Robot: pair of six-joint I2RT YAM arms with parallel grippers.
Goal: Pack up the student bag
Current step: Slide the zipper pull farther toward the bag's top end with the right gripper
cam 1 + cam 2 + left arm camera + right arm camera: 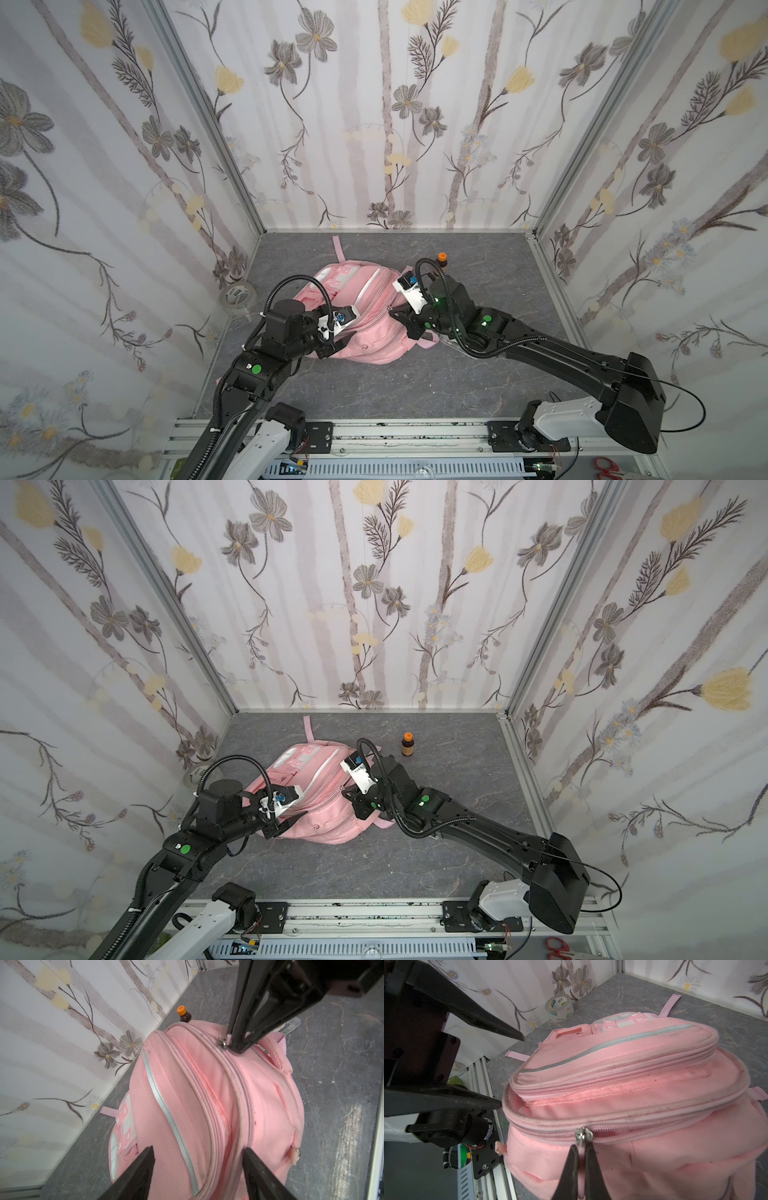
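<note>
The student bag (370,328) (328,816), a pink backpack with pale reflective strips, lies on the grey table in both top views. My left gripper (199,1148) (511,1072) hangs open over the bag's left end, one finger on each side of its zipper ridges, holding nothing. My right gripper (581,1147) (236,1051) is shut on the pink pull tab (581,1157) just below the metal zipper slider (583,1134) (222,1042) of the bag's big compartment. In a top view the right gripper (391,311) meets the bag's right edge.
A brown bottle with an orange cap (408,746) (184,1015) stands behind the bag, to the right. A roll of clear tape (237,297) (559,1008) sits by the left wall. Flowered walls close three sides; a metal rail (415,432) runs along the front.
</note>
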